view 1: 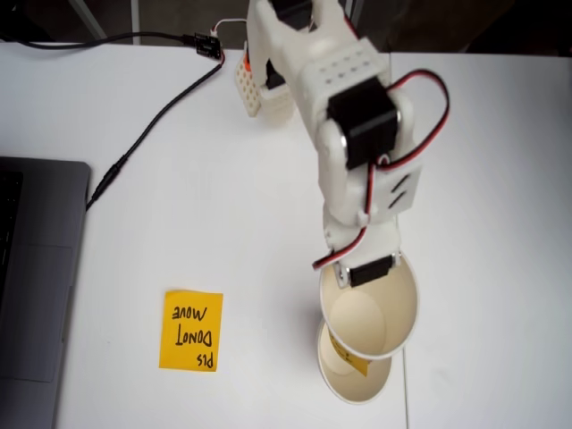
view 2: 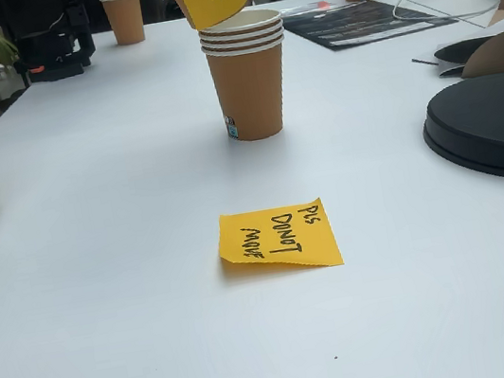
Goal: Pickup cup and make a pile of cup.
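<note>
Now claw (view 1: 357,279) clenched on cup (view 1: 370,308) rim — held cup overlaps second cup (view 1: 353,371), offset slightly toward note (view 1: 191,330).

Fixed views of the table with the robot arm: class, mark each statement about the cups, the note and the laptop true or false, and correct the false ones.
1. The orange paper sticky note lying on the white table reads PLS DONOT MOVE. True.
2. The stack of brown paper cups lies on its side. False: it stands upright on the table.
3. The white two-finger gripper grips a cream-lined paper cup by its rim, over the stack. True.
4. The grey laptop rests on the sticky note. False: they lie apart, with bare table between them.
</note>
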Robot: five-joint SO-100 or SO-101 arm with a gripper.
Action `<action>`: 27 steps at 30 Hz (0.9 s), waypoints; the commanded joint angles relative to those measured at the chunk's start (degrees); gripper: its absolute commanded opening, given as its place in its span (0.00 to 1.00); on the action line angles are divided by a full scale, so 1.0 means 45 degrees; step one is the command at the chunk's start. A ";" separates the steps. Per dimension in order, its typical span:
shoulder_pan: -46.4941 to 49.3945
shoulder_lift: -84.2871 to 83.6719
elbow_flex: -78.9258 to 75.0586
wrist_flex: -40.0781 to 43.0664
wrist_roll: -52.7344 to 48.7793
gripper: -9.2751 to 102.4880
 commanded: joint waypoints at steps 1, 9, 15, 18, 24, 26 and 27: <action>-0.0098 0.0234 -0.1035 0.0215 0.0098 0.02; -0.0098 0.0254 -0.2305 0.0176 0.0098 0.02; -0.0098 0.0215 -0.3008 0.0176 0.0098 0.02; -0.0098 0.0078 -0.3008 0.0176 0.0098 0.02; -0.0098 -0.0508 -0.3047 0.0254 0.0098 0.02; -0.0098 -0.0605 -0.3066 0.0215 0.0098 0.02; -0.0098 -0.0645 -0.3086 0.0195 0.0098 0.02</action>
